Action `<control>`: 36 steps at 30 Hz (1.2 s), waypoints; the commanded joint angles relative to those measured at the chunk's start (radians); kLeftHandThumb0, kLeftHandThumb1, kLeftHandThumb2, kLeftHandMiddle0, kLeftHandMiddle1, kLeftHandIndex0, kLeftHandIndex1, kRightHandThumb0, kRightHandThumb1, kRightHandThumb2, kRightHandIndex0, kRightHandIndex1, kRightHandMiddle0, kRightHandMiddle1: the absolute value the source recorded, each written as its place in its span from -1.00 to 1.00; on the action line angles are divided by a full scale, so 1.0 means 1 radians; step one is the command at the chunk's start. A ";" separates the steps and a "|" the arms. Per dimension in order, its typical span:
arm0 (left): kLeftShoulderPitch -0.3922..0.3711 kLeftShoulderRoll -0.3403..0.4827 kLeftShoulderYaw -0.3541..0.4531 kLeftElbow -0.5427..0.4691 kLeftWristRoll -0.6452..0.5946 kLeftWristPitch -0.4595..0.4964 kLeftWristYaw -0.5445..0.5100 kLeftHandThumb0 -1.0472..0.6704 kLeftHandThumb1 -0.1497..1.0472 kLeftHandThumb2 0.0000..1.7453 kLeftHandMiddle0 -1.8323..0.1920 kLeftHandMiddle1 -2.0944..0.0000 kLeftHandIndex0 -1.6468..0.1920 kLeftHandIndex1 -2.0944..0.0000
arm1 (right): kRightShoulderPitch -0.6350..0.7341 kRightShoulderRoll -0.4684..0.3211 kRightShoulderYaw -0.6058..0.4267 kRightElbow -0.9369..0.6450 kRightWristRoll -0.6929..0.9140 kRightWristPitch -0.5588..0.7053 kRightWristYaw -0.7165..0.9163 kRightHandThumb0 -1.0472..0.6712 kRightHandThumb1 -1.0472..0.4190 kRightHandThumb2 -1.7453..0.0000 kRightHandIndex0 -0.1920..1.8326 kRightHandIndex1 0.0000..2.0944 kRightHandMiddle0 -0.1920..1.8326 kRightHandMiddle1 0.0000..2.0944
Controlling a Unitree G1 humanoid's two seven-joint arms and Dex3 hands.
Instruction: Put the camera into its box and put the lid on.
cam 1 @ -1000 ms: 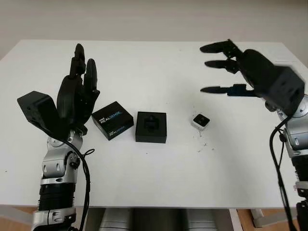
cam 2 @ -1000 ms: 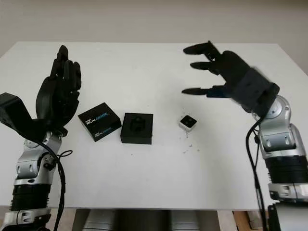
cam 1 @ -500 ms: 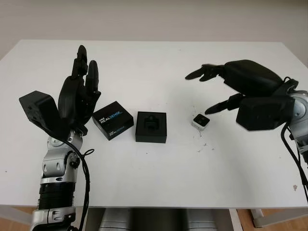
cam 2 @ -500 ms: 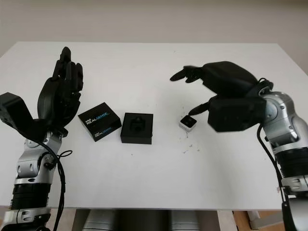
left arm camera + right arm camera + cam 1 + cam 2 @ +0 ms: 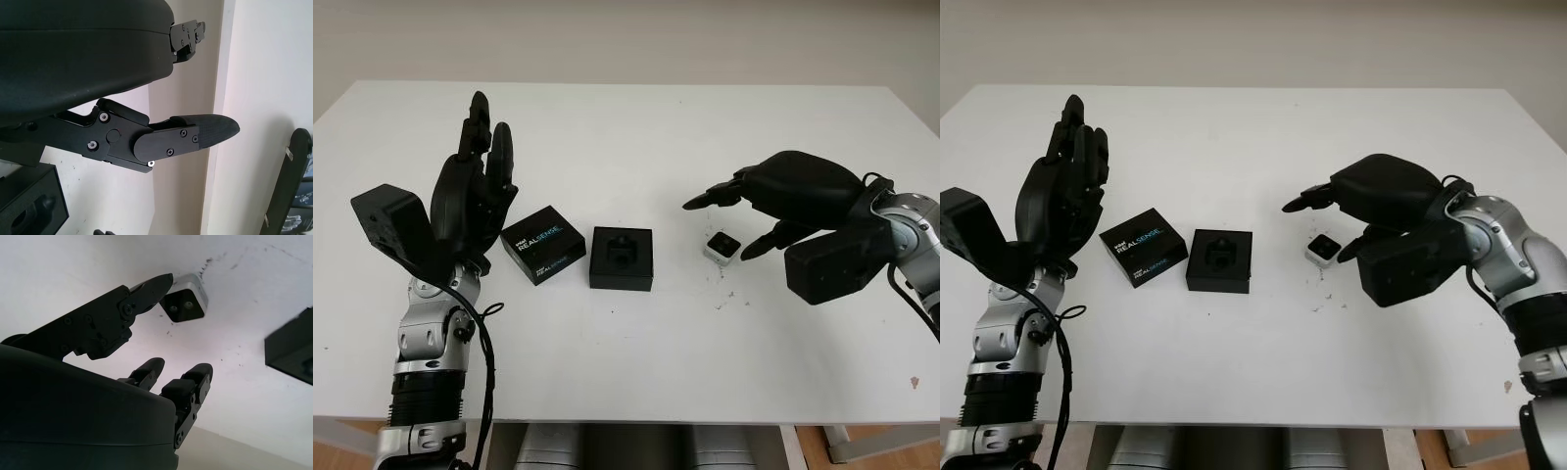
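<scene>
On the white worktop [image 5: 626, 372], three small things are being shown in a row across the middle. At the left of the row, a black lid [image 5: 542, 244] printed with "REALSENSE" is lying flat, turned at an angle. Just beside it, without touching, the open black box [image 5: 622, 258] is sitting with its moulded insert facing up. Well apart from the box, toward the right, the small silver-and-black camera [image 5: 722, 247] is lying on the worktop among a few dark specks. The right robot hand [image 5: 759, 211] is being held over the camera with nothing grasped and its fingers apart: the thumb tip is being shown at the camera's right edge, and in the right wrist view one fingertip [image 5: 156, 286] is right at the camera's [image 5: 183, 303] corner, though contact cannot be told, while two other fingers are reaching out past its far side. The left robot hand [image 5: 475, 186] is being held raised, open and empty, above the worktop's left part, just beside the lid.
</scene>
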 commanded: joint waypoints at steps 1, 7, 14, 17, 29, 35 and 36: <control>-0.009 0.009 0.003 -0.018 -0.003 0.003 -0.001 -0.63 1.00 -0.39 1.00 1.00 1.00 1.00 | -0.032 -0.022 0.013 0.010 -0.018 -0.012 -0.014 -0.09 -0.59 0.94 -0.27 -0.73 -0.24 -0.91; -0.011 0.013 -0.001 -0.017 0.000 0.009 -0.007 -0.62 1.00 -0.38 1.00 1.00 1.00 1.00 | -0.037 -0.033 0.022 0.048 -0.036 -0.027 -0.023 -0.11 -0.62 0.93 -0.28 -0.76 -0.23 -0.93; -0.016 0.020 -0.005 -0.008 0.004 0.007 -0.018 -0.62 1.00 -0.38 1.00 1.00 1.00 1.00 | -0.024 -0.024 0.027 0.059 -0.043 -0.001 -0.044 -0.08 -0.63 0.94 -0.28 -0.80 -0.23 -0.94; -0.016 0.022 -0.008 -0.006 0.013 0.005 -0.018 -0.62 1.00 -0.38 1.00 1.00 1.00 1.00 | -0.022 -0.009 0.032 0.090 -0.039 -0.002 -0.070 -0.05 -0.65 0.93 -0.27 -0.81 -0.22 -0.94; -0.012 0.019 -0.009 -0.011 0.019 0.008 -0.020 -0.62 1.00 -0.38 1.00 1.00 1.00 1.00 | -0.041 0.023 0.086 0.171 -0.061 -0.001 -0.147 -0.04 -0.69 0.93 -0.25 -0.84 -0.22 -0.95; -0.009 0.020 -0.008 -0.020 0.018 0.016 -0.018 -0.62 1.00 -0.37 1.00 1.00 1.00 1.00 | -0.068 0.024 0.137 0.202 -0.146 -0.007 -0.241 -0.17 -0.69 0.94 -0.25 -0.86 -0.20 -0.94; -0.009 0.020 -0.008 -0.022 0.018 0.017 -0.018 -0.62 1.00 -0.37 1.00 1.00 1.00 1.00 | -0.073 0.023 0.147 0.203 -0.166 -0.003 -0.256 -0.20 -0.70 0.93 -0.28 -0.87 -0.19 -0.93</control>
